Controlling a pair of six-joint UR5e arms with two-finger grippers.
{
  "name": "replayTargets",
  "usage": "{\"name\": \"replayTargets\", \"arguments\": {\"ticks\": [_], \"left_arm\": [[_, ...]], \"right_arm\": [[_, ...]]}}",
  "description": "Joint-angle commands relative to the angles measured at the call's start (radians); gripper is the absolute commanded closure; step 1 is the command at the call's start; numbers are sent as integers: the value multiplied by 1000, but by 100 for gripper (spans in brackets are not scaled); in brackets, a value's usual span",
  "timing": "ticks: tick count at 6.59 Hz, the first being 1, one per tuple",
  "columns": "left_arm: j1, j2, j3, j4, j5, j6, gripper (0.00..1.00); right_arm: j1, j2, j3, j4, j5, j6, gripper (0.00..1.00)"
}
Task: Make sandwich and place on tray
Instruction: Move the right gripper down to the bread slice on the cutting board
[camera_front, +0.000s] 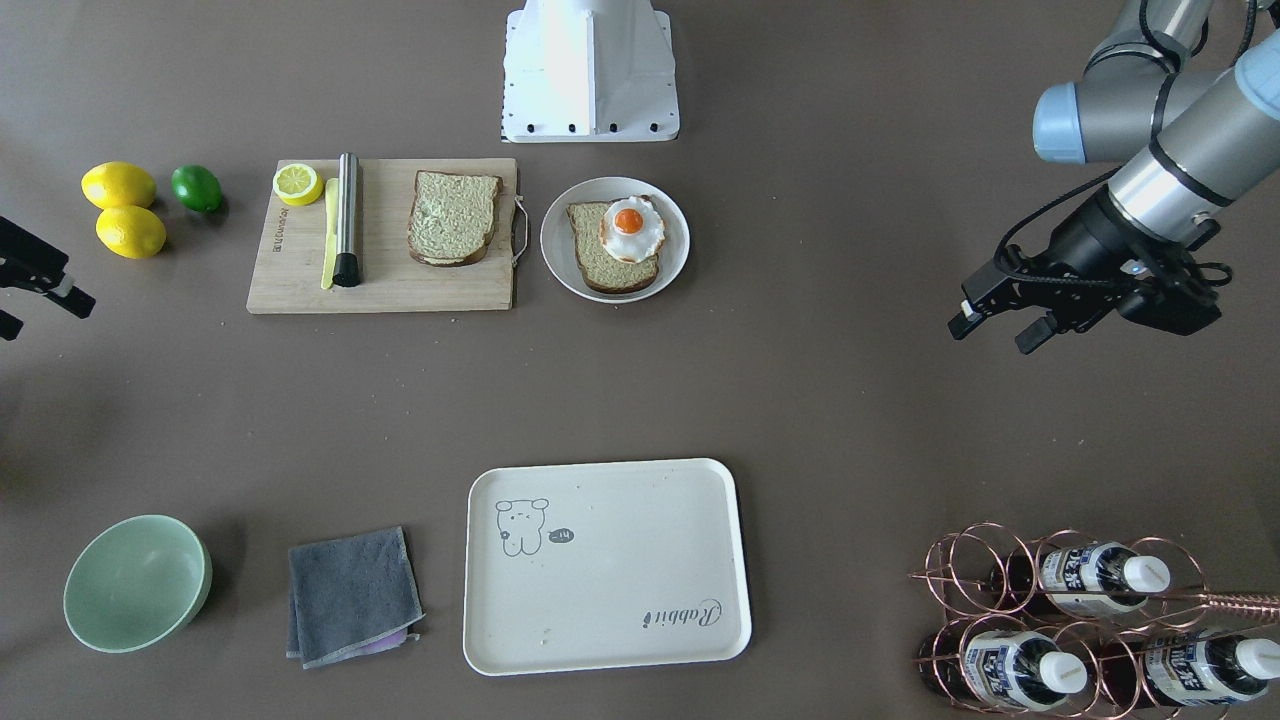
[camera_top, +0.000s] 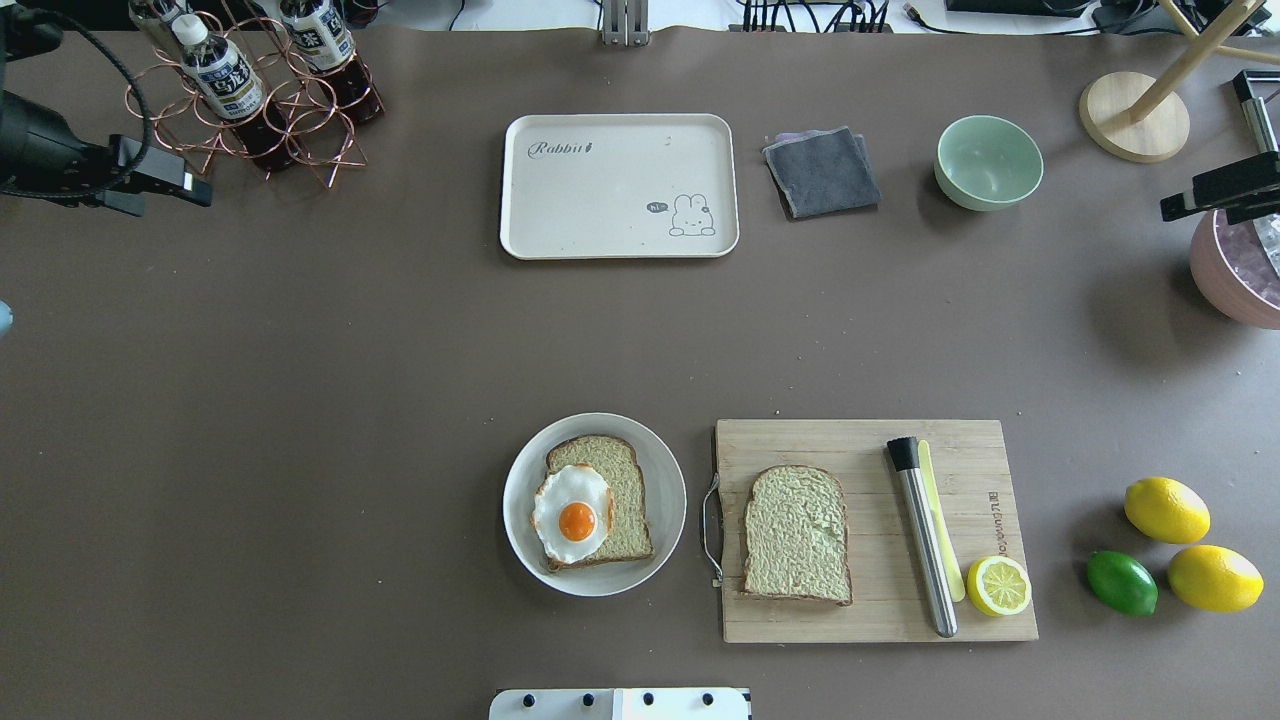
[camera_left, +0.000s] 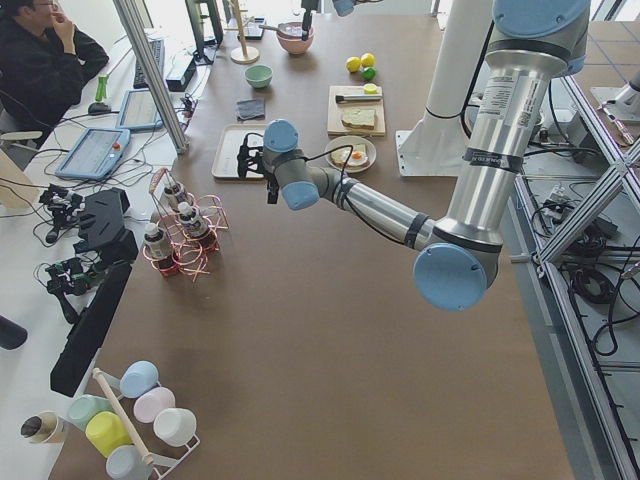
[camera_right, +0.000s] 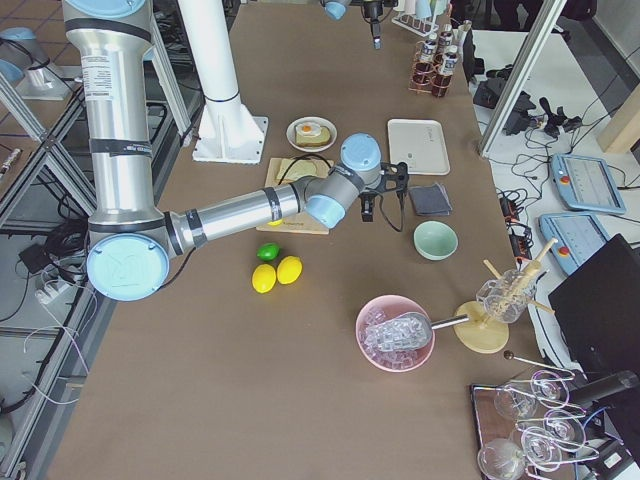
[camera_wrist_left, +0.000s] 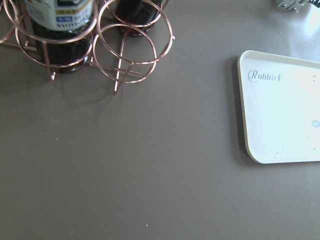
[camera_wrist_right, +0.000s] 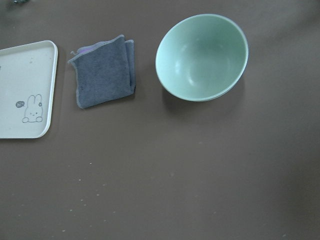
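One bread slice (camera_front: 453, 216) lies flat on the wooden cutting board (camera_front: 300, 285). The other slice (camera_front: 600, 268) lies on a round white plate (camera_front: 560, 250) with the fried egg (camera_front: 631, 228) on top of it. The cream tray (camera_front: 606, 590) with the "Rabbit" script stands bare across the table; it also shows in the overhead view (camera_top: 600, 200). My left gripper (camera_front: 992, 336) hovers open and empty off to the side, near the bottle rack. My right gripper (camera_front: 45, 315) is open and empty on the opposite side, between the lemons and the green bowl.
The cutting board also carries a steel rod (camera_front: 347, 218), a yellow knife (camera_front: 329, 245) and a lemon half (camera_front: 298, 184). Two lemons (camera_front: 125, 210) and a lime (camera_front: 196, 188) lie beside it. A green bowl (camera_front: 137, 582), a grey cloth (camera_front: 352, 594), a copper bottle rack (camera_front: 1080, 620) and a pink ice bowl (camera_top: 1240, 270) stand nearby.
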Motion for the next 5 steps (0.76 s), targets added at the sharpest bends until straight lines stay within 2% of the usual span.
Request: {"name": "replayTargets", "arguments": {"ticks": [1, 2, 3, 5], "left_arm": [[66, 1, -63, -7, 18, -133, 2], [80, 7, -77, -7, 50, -138, 2], [82, 7, -74, -7, 50, -139, 2], [82, 8, -73, -7, 58, -139, 2]], "right_arm": [[-235, -9, 105, 17, -105, 263, 0], [-372, -11, 152, 15, -198, 320, 0], [-472, -11, 159, 12, -252, 324, 0], [-621, -13, 153, 10, -410, 325, 0]]}}
